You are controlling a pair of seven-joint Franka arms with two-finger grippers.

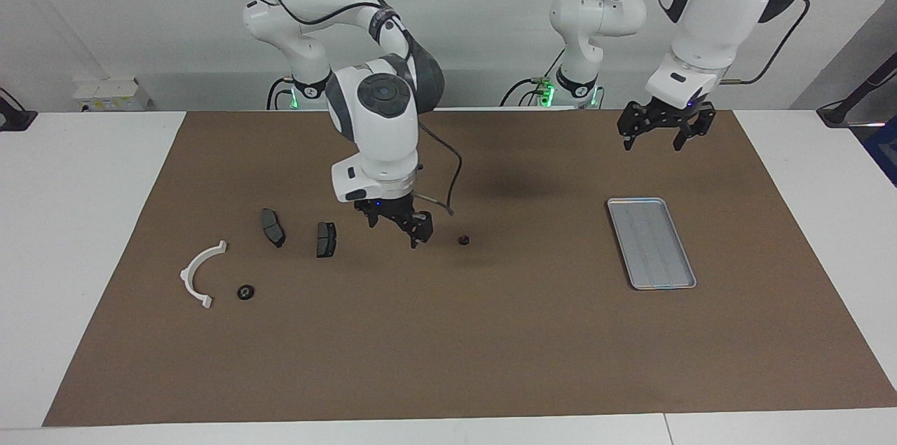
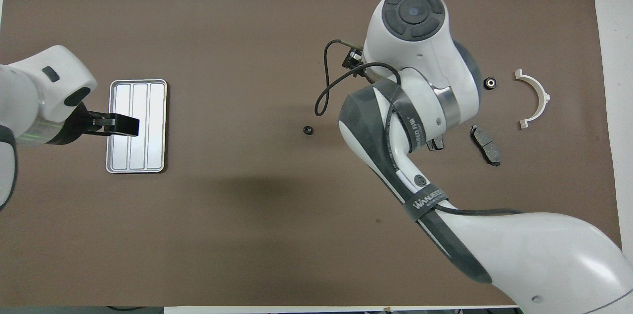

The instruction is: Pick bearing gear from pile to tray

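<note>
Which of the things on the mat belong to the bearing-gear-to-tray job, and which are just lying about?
In the job:
- small black round piece beside the right gripper
- second black round piece
- tray

Lying about:
- white arc
- two brake pads

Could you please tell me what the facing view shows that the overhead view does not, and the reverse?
Facing only: the right gripper, well above the mat between a brake pad and a small black round piece, and that pad whole. Overhead only: the left gripper overlapping the tray. Both: the tray, the white arc, the other brake pad and the second round piece.
</note>
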